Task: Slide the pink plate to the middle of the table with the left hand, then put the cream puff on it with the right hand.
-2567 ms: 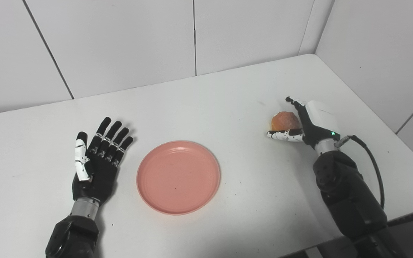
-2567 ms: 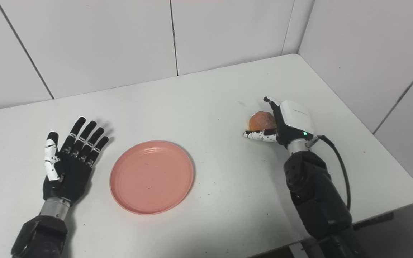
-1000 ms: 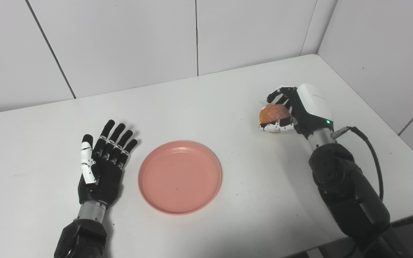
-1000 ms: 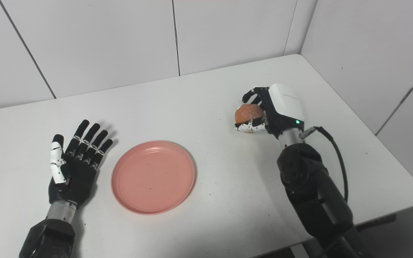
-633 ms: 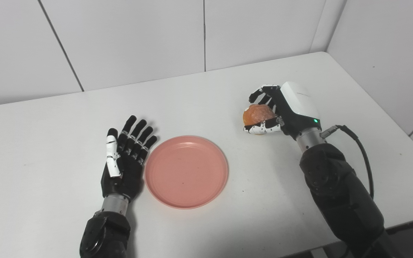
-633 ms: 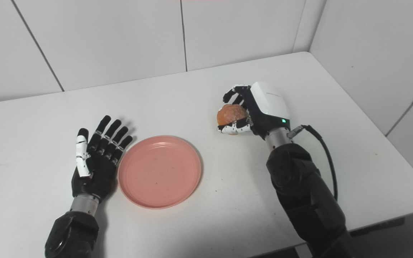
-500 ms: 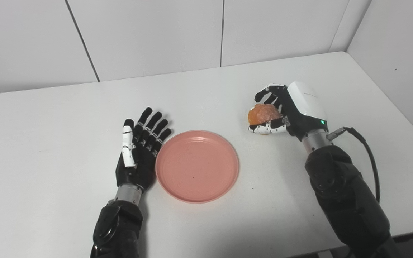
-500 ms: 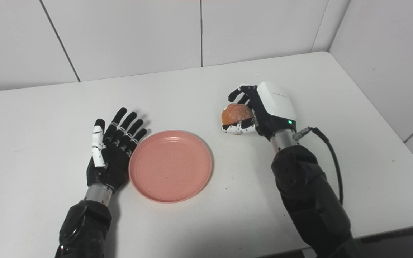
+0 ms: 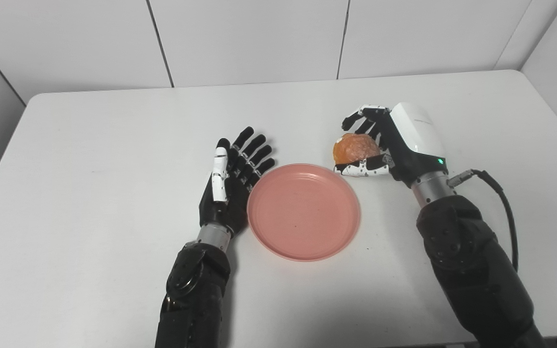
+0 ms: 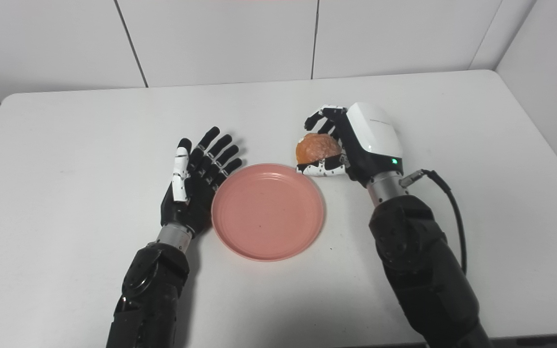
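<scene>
Pink plate (image 9: 303, 210) first: from my remote seat I see it flat on the white table (image 9: 90, 145), near the middle and closest to me of the three things in play. Its dish is bare.

At the plate's 9 o'clock I have the left hand (image 9: 230, 183). It lies palm up with the little-finger side facing the plate, fingers (image 9: 254, 147) straight and fanned apart toward 1 o'clock, holding nothing. The heel and side of the palm sit right against the plate's rim; I cannot tell for certain whether they press on it or only stand just beside it. The black forearm runs back to me at 6 o'clock.

Farther off, at the plate's 1 o'clock, I have the right hand (image 9: 389, 145). Its fingers are curled over and the white, black-spotted thumb is tucked underneath, clasping the cream puff (image 9: 355, 148), a round golden-orange bun. The puff sits in that grasp just outside the plate's far right rim, with the thumb tip (image 10: 307, 169) close above the rim edge. I cannot tell how far the puff is off the table. A green light shows on the white back of that hand, and a black cable (image 9: 501, 203) loops from the wrist.

Beyond, the table runs to white wall panels (image 9: 249, 38) at 12 o'clock.
</scene>
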